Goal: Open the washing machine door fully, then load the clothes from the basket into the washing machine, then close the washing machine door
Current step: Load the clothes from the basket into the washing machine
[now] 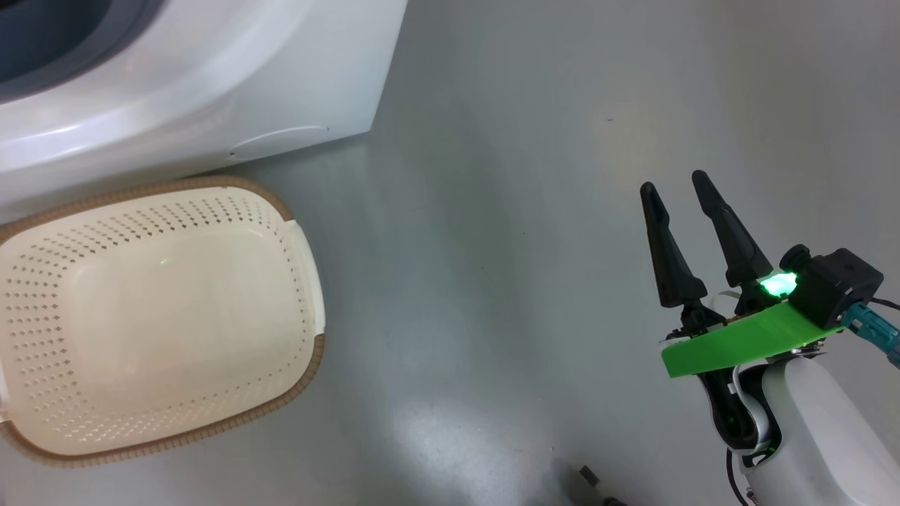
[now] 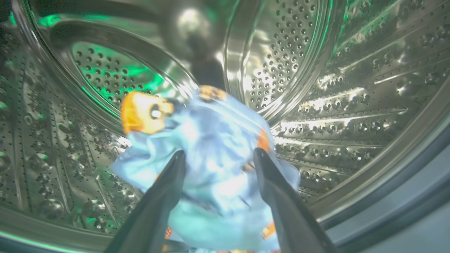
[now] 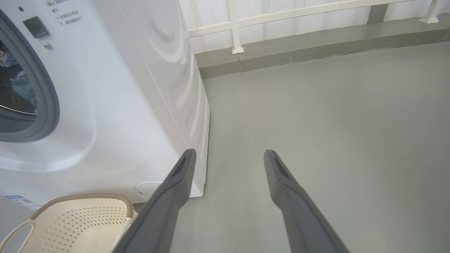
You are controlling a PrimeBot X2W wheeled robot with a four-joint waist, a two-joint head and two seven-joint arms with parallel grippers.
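My left gripper (image 2: 218, 153) is inside the washing machine's steel drum (image 2: 351, 88), and its jaws stand apart. A crumpled piece of the clothes (image 2: 211, 140), light blue with orange bear prints, is blurred just beyond and between the fingertips, over the drum wall. My right gripper (image 1: 673, 181) hangs open over bare floor with nothing in it; the right wrist view shows it too (image 3: 229, 153). The basket (image 1: 176, 184) stands empty in front of the washing machine (image 1: 211, 84). The washing machine door is out of view.
The machine's white front (image 3: 123, 88) and grey rubber ring (image 3: 49, 102) fill the left of the right wrist view, with the basket (image 3: 81, 211) at its foot. Grey floor (image 1: 527, 176) stretches to the right. A low ledge and white railing (image 3: 239, 31) run along the back.
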